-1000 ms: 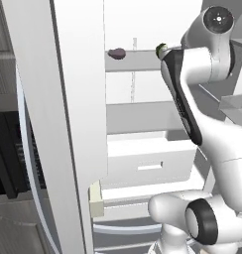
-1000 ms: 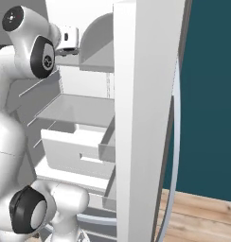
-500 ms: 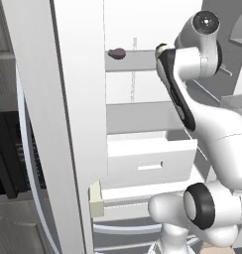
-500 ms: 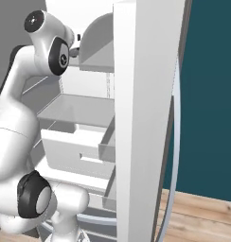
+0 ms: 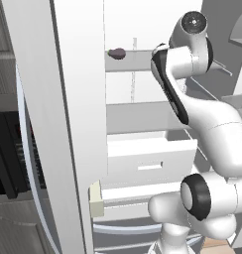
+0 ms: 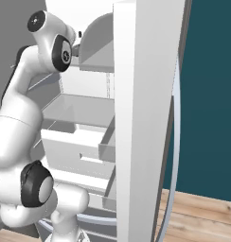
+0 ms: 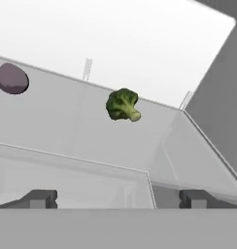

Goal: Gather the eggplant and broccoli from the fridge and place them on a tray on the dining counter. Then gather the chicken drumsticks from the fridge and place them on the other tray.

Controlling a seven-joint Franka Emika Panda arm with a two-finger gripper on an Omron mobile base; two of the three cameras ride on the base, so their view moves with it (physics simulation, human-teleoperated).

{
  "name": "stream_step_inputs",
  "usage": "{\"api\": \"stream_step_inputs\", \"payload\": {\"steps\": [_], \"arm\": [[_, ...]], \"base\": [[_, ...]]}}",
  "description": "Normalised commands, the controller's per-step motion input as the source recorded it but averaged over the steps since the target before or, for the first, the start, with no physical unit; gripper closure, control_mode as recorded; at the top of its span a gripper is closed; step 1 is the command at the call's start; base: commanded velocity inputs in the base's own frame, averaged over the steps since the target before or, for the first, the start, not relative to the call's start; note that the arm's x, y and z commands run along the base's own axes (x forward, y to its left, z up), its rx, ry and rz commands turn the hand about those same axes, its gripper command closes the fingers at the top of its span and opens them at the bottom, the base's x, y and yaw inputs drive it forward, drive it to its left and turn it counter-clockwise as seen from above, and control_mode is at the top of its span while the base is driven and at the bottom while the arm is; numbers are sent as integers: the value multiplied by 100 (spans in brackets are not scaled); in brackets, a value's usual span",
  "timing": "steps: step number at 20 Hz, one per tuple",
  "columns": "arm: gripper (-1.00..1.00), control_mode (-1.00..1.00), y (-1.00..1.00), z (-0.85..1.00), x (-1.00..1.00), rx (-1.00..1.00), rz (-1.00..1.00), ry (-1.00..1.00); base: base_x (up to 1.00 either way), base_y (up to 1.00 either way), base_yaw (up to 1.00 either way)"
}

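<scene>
The pincer point(image 7: 118, 199) is held wide open, with nothing between its two dark tips, and it is pointed into the fridge point(image 5: 78, 124). The broccoli point(image 7: 122, 104) is seen straight ahead of the pincer, a bit beyond it, lying on the shelf point(image 7: 91, 131) near the back wall. The eggplant point(image 7: 11, 78) is seen far off to the left of the pincer on the same shelf, well apart from the broccoli. The chicken cannot be found in these pictures. The broccoli is probably light and a bit bumpy, so it should not slip much. Its bushy green top may crumble if it is squeezed hard, so the firm pale stem, or the thick part just under the top, is likely the best place to be grabbed. The stem is pointed down and to the right, so the tips may need to be turned to fit around it. The eggplant is probably heavier, smooth and slippery, and round, so it is best held across its fat middle with a steady squeeze, or it might roll away. The shelf looks flat, smooth and hard, so round things could roll on it. There is open room above the shelf, but a side wall is close on the right of the pincer, and a drawer point(image 5: 150, 158) is pulled out below.
</scene>
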Motion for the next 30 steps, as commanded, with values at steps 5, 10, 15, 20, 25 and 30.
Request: {"api": "stream_step_inputs", "payload": {"steps": [5, 10, 15, 20, 25, 30], "arm": [[-100, -100, -9, 0, 29, -5, 2, 3], [-100, -100, -17, 0, 28, -2, 4, 5], [-100, -100, -11, -3, 31, -2, 1, 6], [-100, -100, -7, -5, 31, -1, 0, 4], [-100, -100, -4, -4, 31, -1, 0, 4], [-100, -100, -5, -7, 26, -1, 0, 3]], "base": [[0, 0, 0], [0, 0, 0], [0, 0, 0], [0, 0, 0], [0, 0, 0], [0, 0, 0]]}}
